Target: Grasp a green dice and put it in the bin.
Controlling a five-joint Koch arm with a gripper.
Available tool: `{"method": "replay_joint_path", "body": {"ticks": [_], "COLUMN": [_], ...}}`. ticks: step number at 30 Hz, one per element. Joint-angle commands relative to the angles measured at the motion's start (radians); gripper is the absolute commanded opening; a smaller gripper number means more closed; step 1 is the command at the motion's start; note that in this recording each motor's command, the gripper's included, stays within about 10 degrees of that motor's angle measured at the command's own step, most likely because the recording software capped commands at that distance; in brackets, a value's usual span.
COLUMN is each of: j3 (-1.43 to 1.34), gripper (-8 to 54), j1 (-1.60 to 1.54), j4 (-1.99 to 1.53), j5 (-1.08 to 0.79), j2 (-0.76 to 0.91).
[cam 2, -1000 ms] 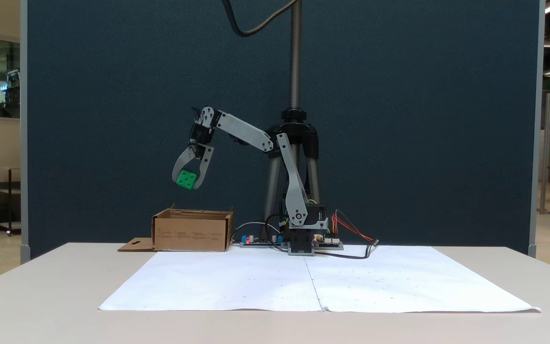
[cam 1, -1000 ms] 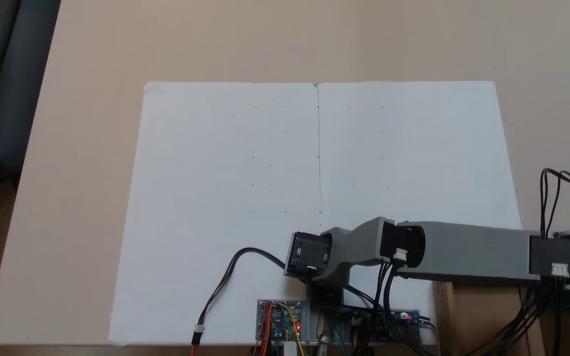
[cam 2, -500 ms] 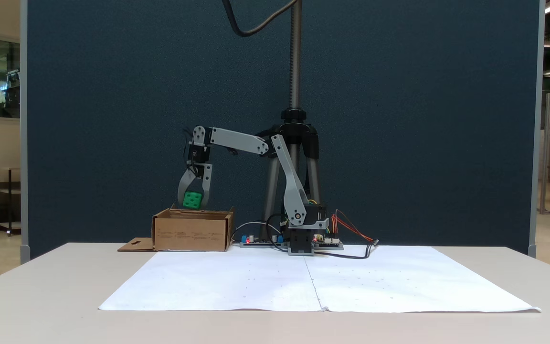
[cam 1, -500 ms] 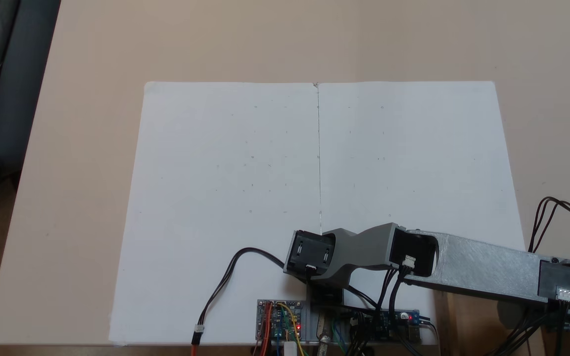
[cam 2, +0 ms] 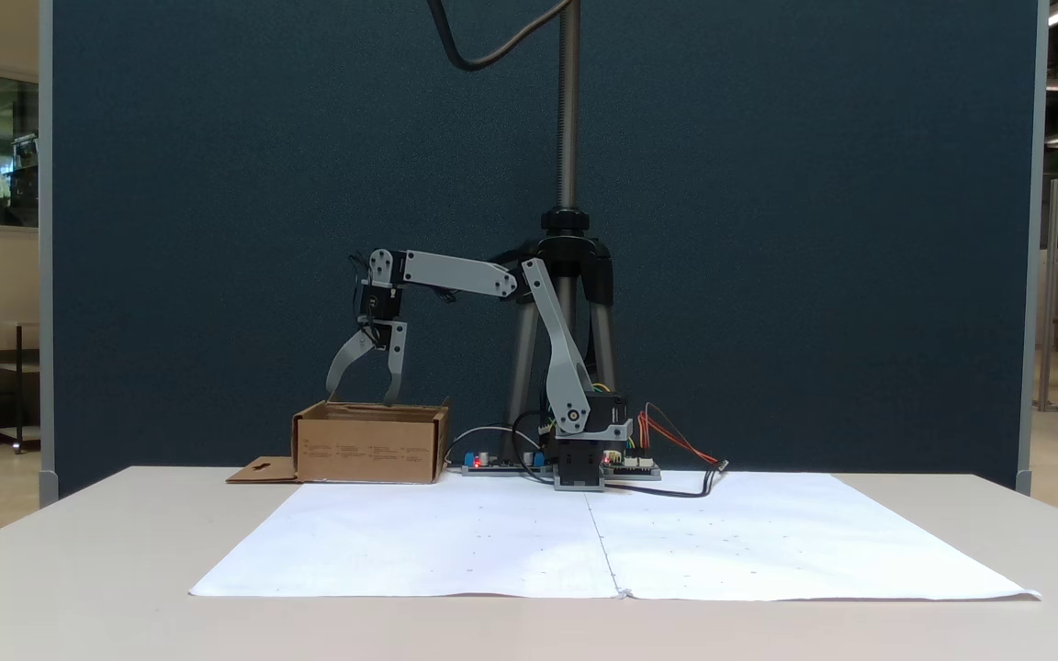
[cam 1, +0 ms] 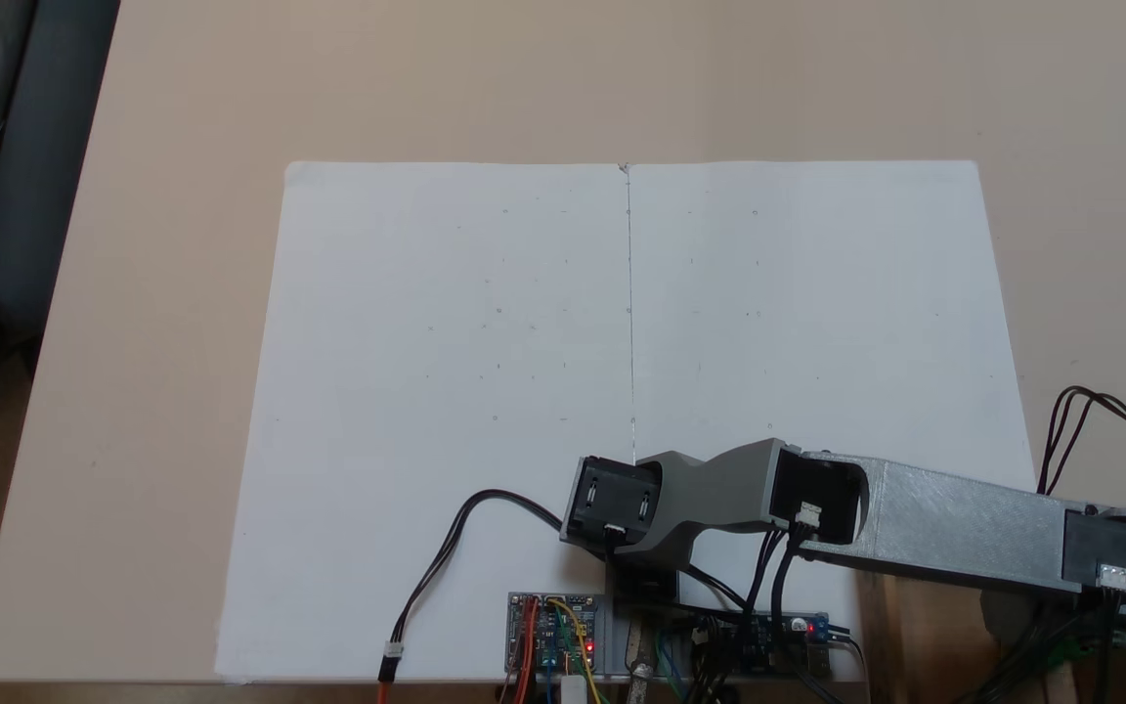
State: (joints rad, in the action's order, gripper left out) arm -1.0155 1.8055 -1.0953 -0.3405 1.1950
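In a fixed view my grey gripper (cam 2: 359, 397) hangs open just above the rim of the bin (cam 2: 368, 450), a brown cardboard box at the left of the arm's base. Nothing is between its fingers. The green dice is hidden from this side by the box wall. Seen from above, my forearm and wrist stretch right over the bin (cam 1: 925, 636), and a small patch of bright green, the green dice (cam 1: 1071, 653), shows under the wrist cables.
Two white paper sheets (cam 2: 602, 542) cover the table in front of the base. Controller boards (cam 1: 553, 631) and loose cables (cam 1: 446, 557) lie beside the base. A tripod (cam 2: 568, 266) stands behind the arm. The box's flap (cam 2: 258, 471) lies flat to the left.
The arm came down over the bin with the dice in its grip. The gripper then opened and the dice dropped out of sight into the box.
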Motion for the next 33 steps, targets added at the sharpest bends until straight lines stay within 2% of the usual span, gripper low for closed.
{"method": "replay_joint_path", "body": {"ticks": [1, 6, 10, 18, 33], "j3": [0.02, 0.025, 0.038, 0.129, 0.126], "gripper": [41.7, 41.7, 41.6, 41.6, 43.9], "j1": [0.005, -0.023, -0.115, -0.439, -1.226], "j4": [0.035, 0.035, 0.035, 0.071, 0.167], "j5": [-0.092, -0.066, 0.087, 0.398, 0.43], "j2": [0.037, 0.123, 0.235, 0.331, 0.388]}}
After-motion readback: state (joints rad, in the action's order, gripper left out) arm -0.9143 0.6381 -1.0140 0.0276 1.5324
